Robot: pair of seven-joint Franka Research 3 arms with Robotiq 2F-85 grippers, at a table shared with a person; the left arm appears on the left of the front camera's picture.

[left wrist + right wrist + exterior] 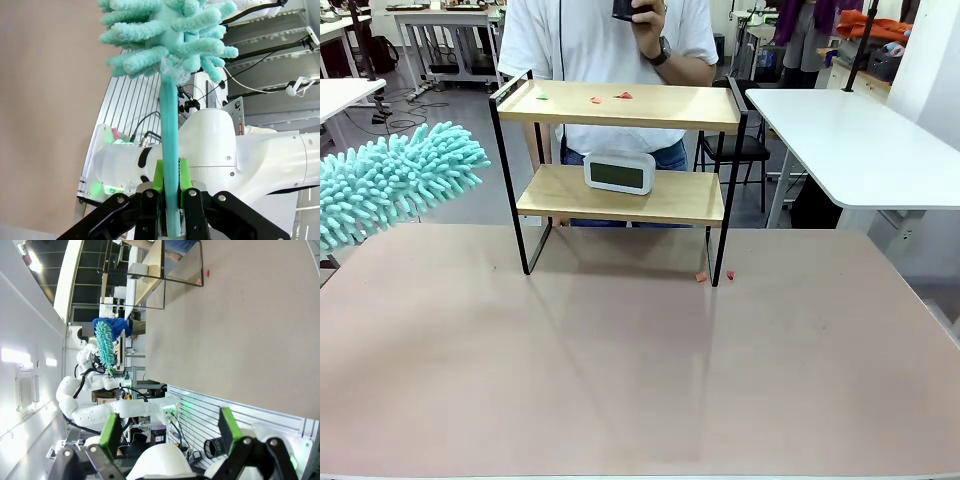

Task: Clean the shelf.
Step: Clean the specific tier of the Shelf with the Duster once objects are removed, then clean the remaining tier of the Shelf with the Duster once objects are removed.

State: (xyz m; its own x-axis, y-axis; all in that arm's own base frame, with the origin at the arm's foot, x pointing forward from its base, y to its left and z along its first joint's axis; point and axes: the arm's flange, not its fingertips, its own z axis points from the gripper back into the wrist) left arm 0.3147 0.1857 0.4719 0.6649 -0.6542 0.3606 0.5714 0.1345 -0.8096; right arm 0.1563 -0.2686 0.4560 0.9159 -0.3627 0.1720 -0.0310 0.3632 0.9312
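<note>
Left gripper (170, 175) is clamped on the duster (167, 35) handle; right gripper (170, 427) stands with jaws apart, empty. The shelf (670, 105) stands at the far middle of the table (620, 380) — likely light, rigid and apt to slide, so steady it by the frame.

The left gripper (170, 172) is built of black linkage fingers tipped with bright green pads (158, 175), and the right gripper (169, 427) is made alike. A robot arm (210, 145) is cased in glossy white shells, dotted with small screws, fed by black cables (142, 125) and lit green near its base. A white short-sleeved T-shirt (560, 40), blue jeans (672, 155) and a dark wristwatch (663, 50) are worn by the person (600, 60).
</note>
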